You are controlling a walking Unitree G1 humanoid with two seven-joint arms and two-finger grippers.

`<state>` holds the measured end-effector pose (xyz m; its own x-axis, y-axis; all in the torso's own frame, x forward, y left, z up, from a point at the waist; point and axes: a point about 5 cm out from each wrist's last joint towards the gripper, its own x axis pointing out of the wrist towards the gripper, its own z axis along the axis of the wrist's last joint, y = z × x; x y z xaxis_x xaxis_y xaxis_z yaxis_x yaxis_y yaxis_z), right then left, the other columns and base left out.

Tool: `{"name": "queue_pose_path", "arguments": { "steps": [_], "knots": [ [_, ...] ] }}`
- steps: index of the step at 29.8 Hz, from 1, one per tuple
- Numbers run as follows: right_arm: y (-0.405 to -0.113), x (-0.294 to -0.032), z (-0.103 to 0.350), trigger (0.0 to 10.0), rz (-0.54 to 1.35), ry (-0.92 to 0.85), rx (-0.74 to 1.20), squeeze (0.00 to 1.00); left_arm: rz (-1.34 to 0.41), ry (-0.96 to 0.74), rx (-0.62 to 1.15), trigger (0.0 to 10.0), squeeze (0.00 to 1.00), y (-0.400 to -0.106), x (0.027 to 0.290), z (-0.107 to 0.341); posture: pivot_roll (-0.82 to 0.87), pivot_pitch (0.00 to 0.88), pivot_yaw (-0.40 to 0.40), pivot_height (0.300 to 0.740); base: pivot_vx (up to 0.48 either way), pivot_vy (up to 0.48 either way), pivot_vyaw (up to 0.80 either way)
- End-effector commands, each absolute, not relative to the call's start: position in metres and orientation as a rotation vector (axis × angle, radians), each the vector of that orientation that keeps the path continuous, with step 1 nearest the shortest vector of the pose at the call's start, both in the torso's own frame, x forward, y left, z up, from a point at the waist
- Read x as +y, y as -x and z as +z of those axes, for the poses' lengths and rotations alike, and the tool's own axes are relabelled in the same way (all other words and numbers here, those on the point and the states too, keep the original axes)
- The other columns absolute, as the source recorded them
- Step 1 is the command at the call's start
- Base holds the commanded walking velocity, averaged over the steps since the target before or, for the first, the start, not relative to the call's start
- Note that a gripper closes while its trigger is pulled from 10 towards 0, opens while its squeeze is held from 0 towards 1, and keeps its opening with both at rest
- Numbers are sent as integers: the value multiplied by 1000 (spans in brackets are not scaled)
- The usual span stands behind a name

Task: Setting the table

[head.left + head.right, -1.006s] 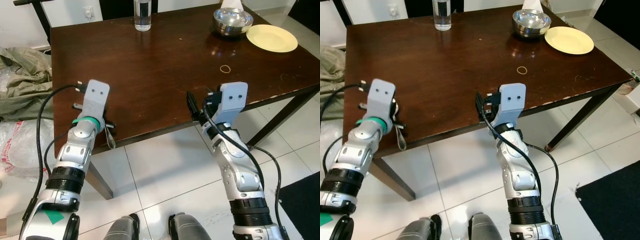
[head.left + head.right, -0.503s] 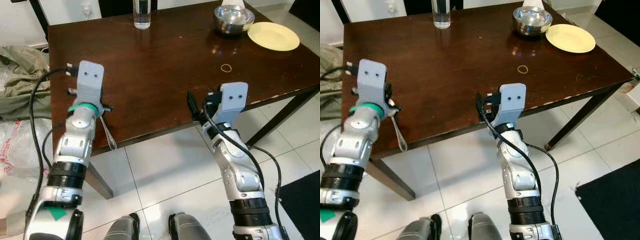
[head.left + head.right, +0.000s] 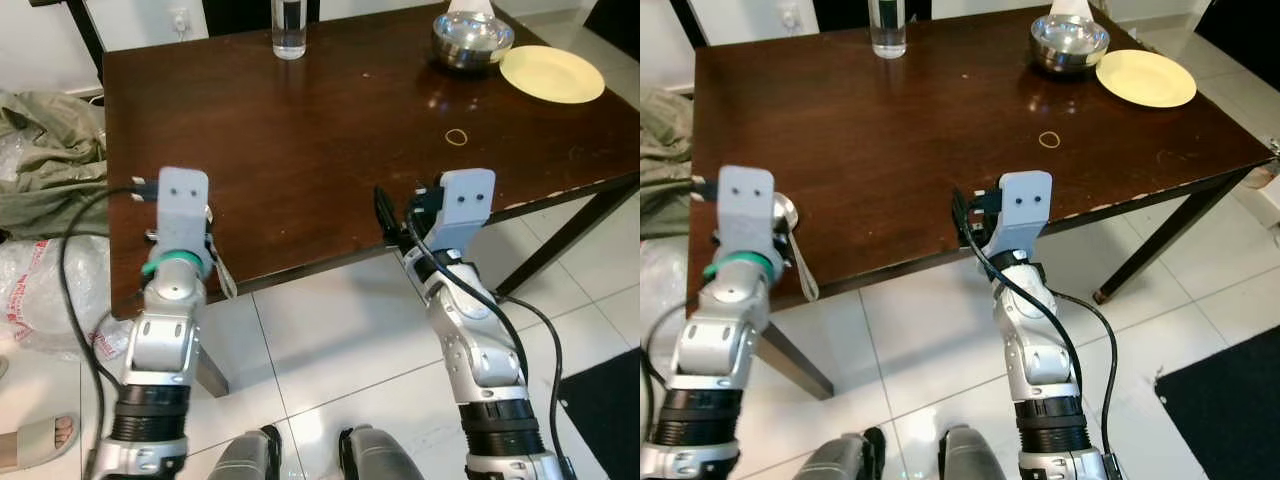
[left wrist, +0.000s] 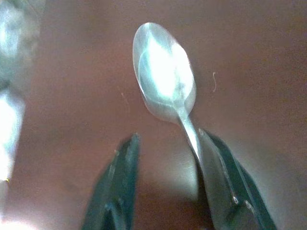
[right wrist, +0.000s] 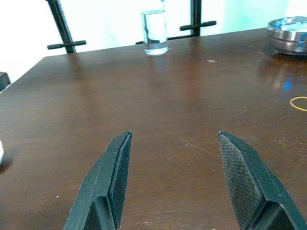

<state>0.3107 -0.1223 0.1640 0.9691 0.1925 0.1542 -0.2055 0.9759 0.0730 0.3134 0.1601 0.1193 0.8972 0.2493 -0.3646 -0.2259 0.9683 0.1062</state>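
left claw (image 4: pixel 165 143) open over tabletop (image 3: pixel 330 130) near edge, one finger touching spoon (image 4: pixel 165 79) handle | handle end hidden by claw | right claw (image 5: pixel 175 158) open, empty | since earlier: left arm moved back toward tabletop edge, spoon bowl now on tabletop

Head eyes look down on the table (image 3: pixel 330 130); wrist views skim it.
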Motion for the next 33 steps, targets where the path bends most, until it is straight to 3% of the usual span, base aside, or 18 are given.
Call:
{"name": "queue_pose_path", "arguments": {
  "steps": [1, 11, 12, 13, 14, 16, 17, 28, 33],
  "knots": [
    [-311, -121, 161, 10000, 201, -89, -136, 0, 271, 10, 489, 10000, 0, -314, 163, 101, -141, 61, 60, 740, 0, 0, 0],
    [-311, -121, 161, 10000, 200, -87, -139, 0, 259, 85, 545, 10000, 0, -324, 165, 94, -151, 57, 63, 740, 0, 0, 0],
    [-310, -121, 161, 10000, 199, -86, -139, 0, 258, 77, 550, 8980, 0, -325, 166, 94, -150, 56, 64, 740, 0, 0, 0],
    [-310, -121, 161, 10000, 199, -86, -139, 0, 258, 77, 550, 8980, 0, -325, 166, 94, -150, 56, 64, 740, 0, 0, 0],
    [-310, -121, 161, 10000, 199, -87, -139, 0, 257, 45, 554, 4627, 0, -325, 169, 93, -151, 55, 67, 740, 0, 0, 0],
    [-310, -121, 161, 10000, 199, -87, -139, 0, 257, 45, 554, 4627, 0, -325, 169, 93, -151, 55, 67, 740, 0, 0, 0],
    [-310, -121, 161, 10000, 198, -87, -139, 0, 264, 8, 563, 0, 0, -323, 172, 91, -150, 54, 69, 740, 0, 0, 0],
    [-310, -122, 161, 10000, 197, -89, -136, 0, 235, -141, 561, 0, 0, -311, 185, 81, -144, 61, 63, 740, 0, 0, 0],
    [-311, -123, 161, 10000, 197, -88, -135, 0, 183, -222, 451, 0, 0, -316, 184, 92, -146, 63, 58, 740, 0, 0, 0]
  ]
}}
